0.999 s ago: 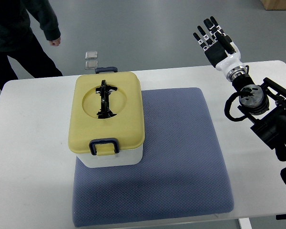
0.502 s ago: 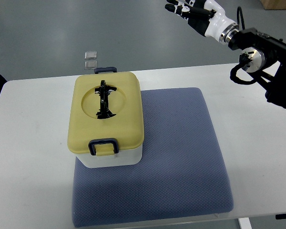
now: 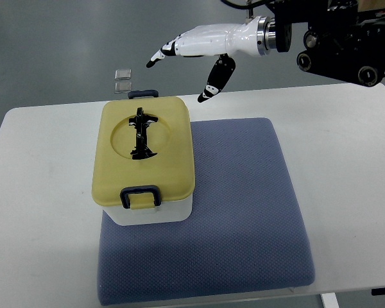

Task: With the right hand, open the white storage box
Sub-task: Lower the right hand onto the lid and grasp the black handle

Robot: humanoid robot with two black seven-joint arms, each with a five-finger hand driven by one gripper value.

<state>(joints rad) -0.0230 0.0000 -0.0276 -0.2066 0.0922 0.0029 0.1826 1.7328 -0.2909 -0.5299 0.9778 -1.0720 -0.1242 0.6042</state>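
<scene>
A white storage box (image 3: 147,212) with a yellow lid (image 3: 142,151) stands closed on the far-left part of a blue-grey mat (image 3: 244,212) spread over the white worktop (image 3: 45,212). A black carry handle (image 3: 142,133) lies folded flat in the lid's round recess, and dark latches show at the front edge (image 3: 140,196) and the back edge (image 3: 143,94). The robot's right hand (image 3: 196,48) reaches in from the upper right, above and behind the box and clear of it, fingers (image 3: 160,55) spread apart and holding nothing, thumb (image 3: 214,80) pointing down. Two small square items (image 3: 122,79) lie on the grey floor beyond the worktop.
</scene>
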